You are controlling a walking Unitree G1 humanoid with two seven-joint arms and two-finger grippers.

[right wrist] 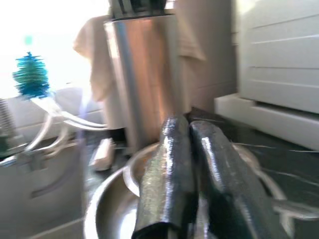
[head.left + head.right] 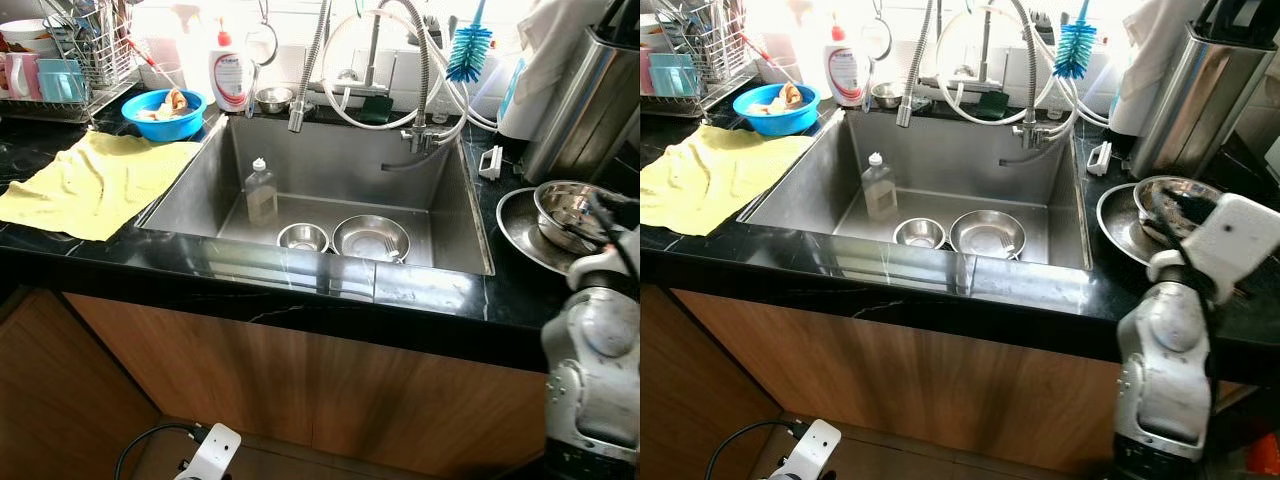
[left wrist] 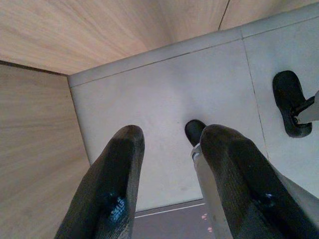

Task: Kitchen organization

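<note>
The right tool (image 1: 192, 199) has its two black fingers pressed together at the rim of a steel bowl (image 2: 1175, 205), which sits in a wider steel plate (image 2: 1118, 225) on the black bench (image 2: 890, 265) to the right of the sink (image 2: 1060, 150). Whether the bowl's rim is pinched between them I cannot tell (the wrist view is blurred there).

Judging from this, the step in hand is taking that bowl. To do it well, the tool wants one finger inside the rim and one outside before closing, then a straight lift so the bowl clears the plate beneath without dragging it. Thin polished steel is likely to slip, so a slow lift is wise.

Just beyond the tool stands a tall steel canister (image 1: 144, 74); farther off, a blue bottle brush (image 2: 468, 50) hangs by the tap hoses. Down in the sink lie two more steel bowls (image 2: 371, 238) and a clear bottle (image 2: 260, 190).

The right arm is bent up at the bench edge, wrist angled forward. The left tool (image 3: 169, 184) hangs idle, fingers apart, pointing at the floor.
</note>
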